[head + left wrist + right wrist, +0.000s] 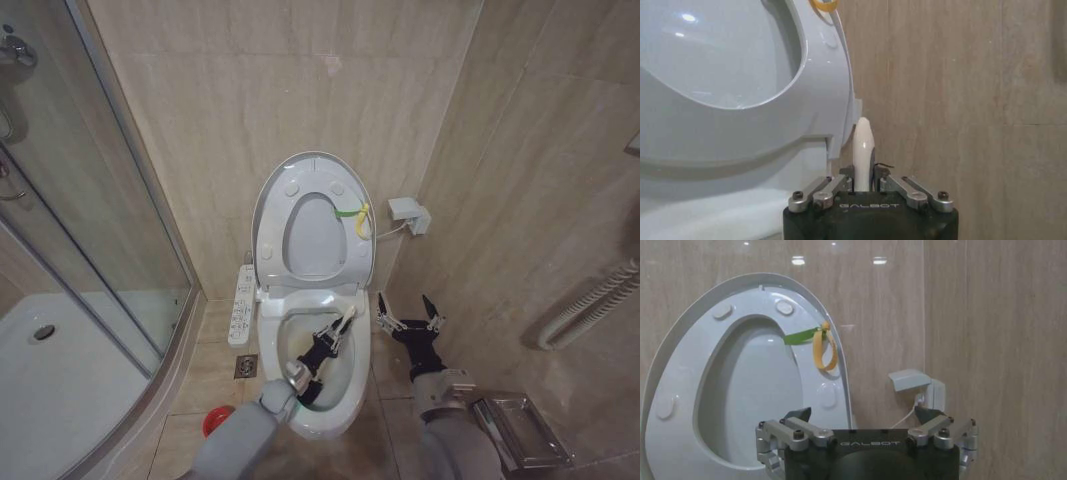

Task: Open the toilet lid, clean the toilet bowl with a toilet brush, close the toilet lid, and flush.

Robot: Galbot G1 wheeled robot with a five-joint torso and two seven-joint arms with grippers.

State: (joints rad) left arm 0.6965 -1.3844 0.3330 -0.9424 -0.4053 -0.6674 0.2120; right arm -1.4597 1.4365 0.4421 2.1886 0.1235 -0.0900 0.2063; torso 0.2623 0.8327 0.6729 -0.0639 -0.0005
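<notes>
We see the toilet lid (pixel 313 170) raised against the wall; our left pincer (pixel 333 332) grips the toilet brush (pixel 343 322) over the toilet bowl (pixel 325 420); our right pincer (pixel 410 311) hangs spread beside the bowl.

Glossy white plastic toilet lid (pixel 315 170) and smooth glazed ceramic toilet bowl (pixel 345 405) stand against polished beige stone-look wall tiles (pixel 230 90), beside a clear glass shower screen (pixel 70 190) with metal framing.

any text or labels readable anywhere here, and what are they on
"GALBOT": on the black body of the left gripper, shut on the toilet brush.
"GALBOT": on the black body of the right gripper, open.
Button panel beside the toilet bowl: markings too small to read.
</notes>
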